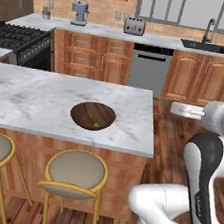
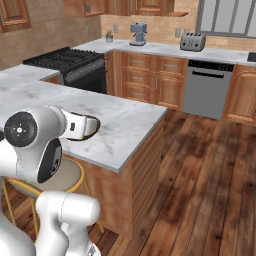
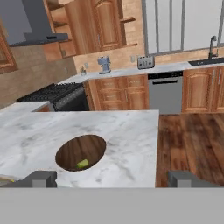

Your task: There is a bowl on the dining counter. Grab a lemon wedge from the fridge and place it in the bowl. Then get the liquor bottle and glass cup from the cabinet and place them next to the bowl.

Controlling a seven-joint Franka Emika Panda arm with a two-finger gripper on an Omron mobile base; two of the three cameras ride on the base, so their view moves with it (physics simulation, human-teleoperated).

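Dining counter worktop (image 1: 40, 99): long marble slab on a reddish wood base, spanning the near field of both base views. Judged to be the drop zone for all three items, hence the arm parked beside it.

Bowl (image 1: 93, 115): dark brown, shallow, sits on the worktop towards its near edge and right-hand end, bare marble on every side. That leaves room beside it for bottle and cup.

Lemon wedge (image 1: 96, 125): small yellow-green piece lying on the bowl floor, near the front rim. First step of the task reads as done.

Gripper (image 3: 116, 178): jaws spread wide, nothing between them, held above the worktop edge and looking down across the bowl. Free for the next pick.

Liquor bottle, glass cup: not on the worktop; presumably to be fetched from the cabinet.

Surroundings: two stools (image 1: 75, 172) tucked under the near side could block the base from closing in. Stove (image 1: 18, 38) along the left wall; dishwasher (image 1: 150, 69), toaster (image 1: 134, 25), coffee machine (image 1: 80, 12) and sink (image 1: 206, 46) along the far wall, well apart.
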